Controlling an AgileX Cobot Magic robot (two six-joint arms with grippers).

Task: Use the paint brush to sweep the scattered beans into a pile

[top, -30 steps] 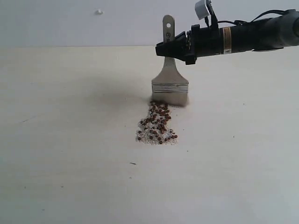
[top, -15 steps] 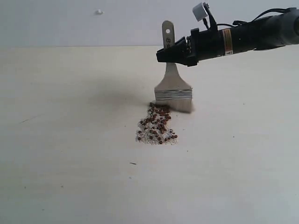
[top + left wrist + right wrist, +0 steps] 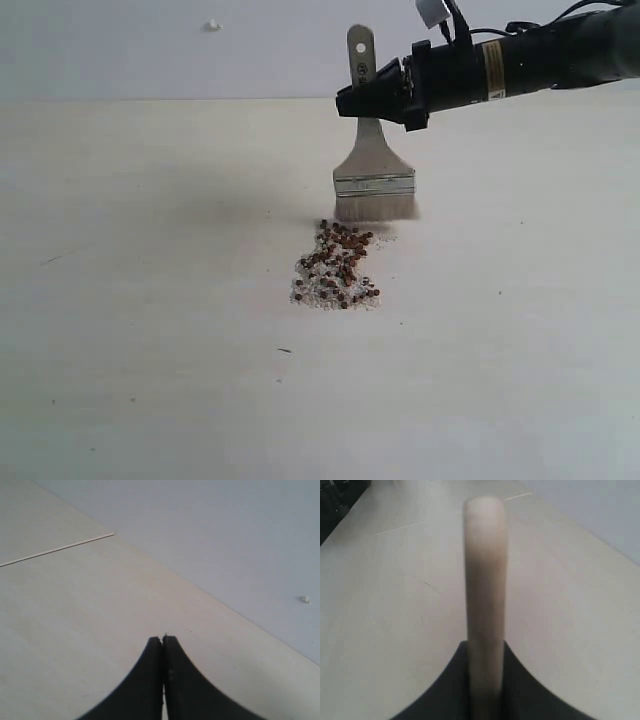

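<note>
A pale table [image 3: 150, 390] fills most of the frame, under a grey-white wall [image 3: 120, 55] along the top. At upper left a small white bit [image 3: 212, 25], perhaps a peg, sits on the wall. A dark fleck [image 3: 284, 350] lies at lower centre.

The exterior camera sits raised on the near side, facing across the table [image 3: 150, 380] to the far wall [image 3: 150, 50]. The wrist cameras look closely along the left gripper [image 3: 162, 640] and right gripper [image 3: 485, 647]. The exterior and right wrist views share the brush [image 3: 374, 168].
</note>
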